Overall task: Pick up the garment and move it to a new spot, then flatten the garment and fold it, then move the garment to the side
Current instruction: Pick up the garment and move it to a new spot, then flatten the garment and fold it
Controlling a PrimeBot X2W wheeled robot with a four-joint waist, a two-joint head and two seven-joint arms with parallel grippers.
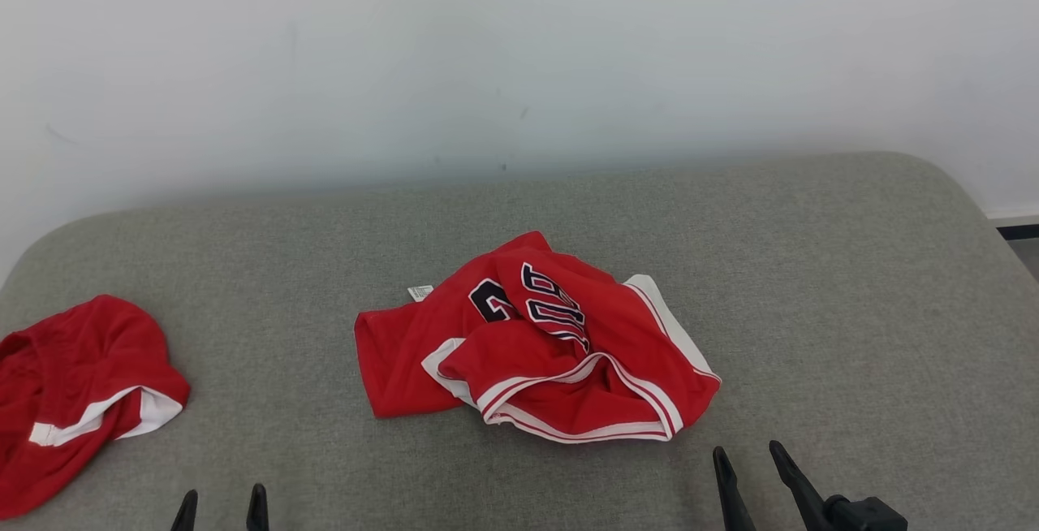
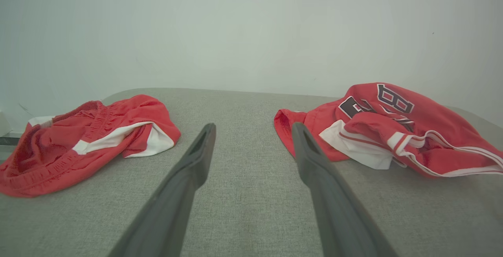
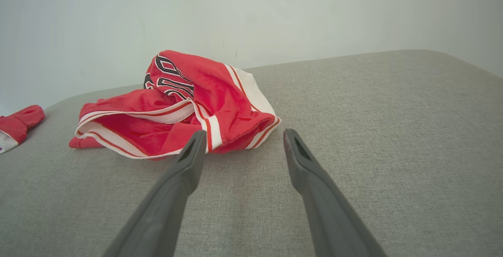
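Note:
A crumpled red garment (image 1: 536, 344) with white trim and dark lettering lies in the middle of the grey padded table (image 1: 812, 287). It appears at the right of the left wrist view (image 2: 393, 127) and at the left of the right wrist view (image 3: 188, 107). My left gripper (image 1: 221, 502) stands open at the lower left, well short of the garment, with nothing between its fingers (image 2: 196, 158). Near the bottom right, my right gripper (image 1: 747, 458) is open too, just in front of the garment's right corner and not touching it.
A second red piece with white trim (image 1: 73, 393) lies bunched at the table's left edge, also at the left of the left wrist view (image 2: 86, 139). A pale wall (image 1: 519, 52) rises behind the table. Bare grey surface spreads on the right half.

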